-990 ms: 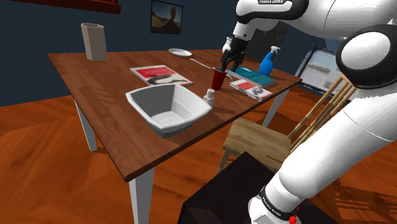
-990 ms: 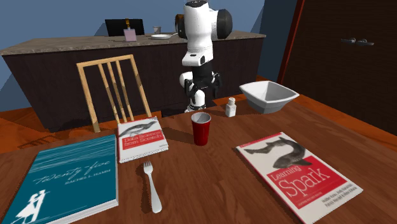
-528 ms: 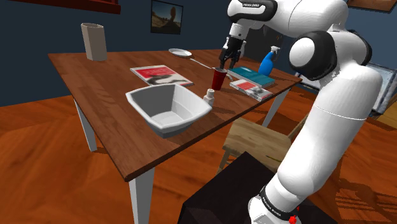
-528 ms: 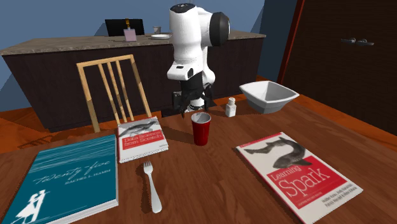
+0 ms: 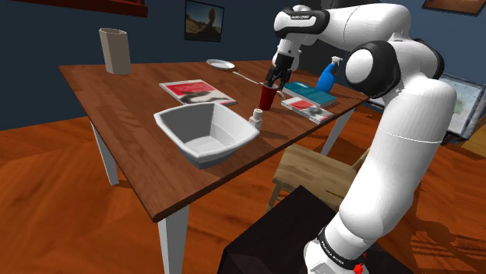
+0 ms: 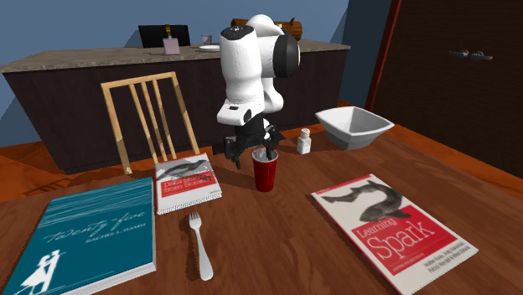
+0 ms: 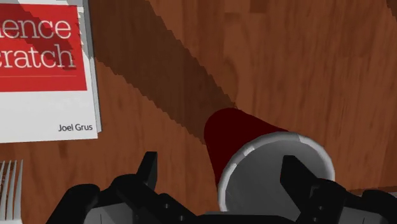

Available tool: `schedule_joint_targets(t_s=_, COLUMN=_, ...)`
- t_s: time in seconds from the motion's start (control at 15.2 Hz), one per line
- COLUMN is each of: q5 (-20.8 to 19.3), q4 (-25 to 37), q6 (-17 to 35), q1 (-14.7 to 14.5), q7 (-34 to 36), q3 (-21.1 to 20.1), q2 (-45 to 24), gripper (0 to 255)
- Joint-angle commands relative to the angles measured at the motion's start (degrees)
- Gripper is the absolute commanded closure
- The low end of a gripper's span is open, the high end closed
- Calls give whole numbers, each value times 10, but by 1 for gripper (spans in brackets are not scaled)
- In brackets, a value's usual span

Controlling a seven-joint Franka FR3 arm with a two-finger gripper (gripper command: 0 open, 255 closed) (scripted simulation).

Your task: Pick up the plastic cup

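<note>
1. Where it stands upright on the wooden table [image 5: 117, 101], the red cup [image 6: 265, 174] sits near the middle of the far half in the second exterior view, mouth up, its inside pale grey.
2. Gripper [image 7: 221, 165]: black, pointing down at the cup's rim. Its fingers stand apart, one reaching inside the mouth and the other outside the wall. The outer finger is clear of the cup, so nothing is clasped.
3. Salt shaker [image 6: 304, 141]: small and white, near the cup, between it and the bowl.
4. Bowl [image 6: 354, 126]: white, squarish, beyond the shaker at the table's edge.
5. Red-and-white book [image 6: 186, 180]: flat, just beside the cup on the second exterior view's left; the author line reads "Joel Grus".
6. Fork [image 6: 199, 243]: lying in front of that book.
7. "Learning Spark" book [image 6: 392, 228]: flat, toward that view's right foreground.
8. Teal book [image 6: 88, 230]: flat, at the left foreground.
9. Wooden chair [image 6: 142, 117]: drawn up at the table's far side.
10. Blue spray bottle [image 5: 329, 74]: upright beyond the cup in the shoulder view.
</note>
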State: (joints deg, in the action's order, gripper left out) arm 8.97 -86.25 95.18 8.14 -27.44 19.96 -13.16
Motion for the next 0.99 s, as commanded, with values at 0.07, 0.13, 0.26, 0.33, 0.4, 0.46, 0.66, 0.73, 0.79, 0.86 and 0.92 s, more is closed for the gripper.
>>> schedule_joint_targets(t_s=0.07, q5=0, q4=-10, q6=10, q1=-1, q7=0, q3=0, q2=0, gripper=0)
schedule_joint_targets(t_s=0.13, q5=0, q4=-9, q6=9, q1=-1, q7=-1, q3=0, q2=0, gripper=255)
schedule_joint_targets(t_s=0.26, q5=0, q4=-8, q6=9, q1=0, q7=-1, q3=0, q2=-1, gripper=255)
schedule_joint_targets(t_s=0.33, q5=0, q4=-8, q6=9, q1=0, q7=-1, q3=0, q2=-1, gripper=255)
schedule_joint_targets(t_s=0.4, q5=0, q4=-8, q6=9, q1=0, q7=-1, q3=0, q2=-1, gripper=255)
schedule_joint_targets(t_s=0.46, q5=0, q4=-8, q6=9, q1=0, q7=-1, q3=0, q2=-1, gripper=255)
schedule_joint_targets(t_s=0.66, q5=0, q4=-8, q6=9, q1=0, q7=-1, q3=0, q2=-1, gripper=255)
schedule_joint_targets(t_s=0.73, q5=0, q4=-10, q6=10, q1=-1, q7=0, q3=0, q2=0, gripper=255)
schedule_joint_targets(t_s=0.79, q5=0, q4=-2, q6=2, q1=0, q7=0, q3=0, q2=0, gripper=255)
schedule_joint_targets(t_s=0.86, q5=0, q4=7, q6=-6, q1=0, q7=1, q3=0, q2=-1, gripper=255)
schedule_joint_targets(t_s=0.92, q5=0, q4=16, q6=-14, q1=1, q7=1, q3=0, q2=-2, gripper=255)
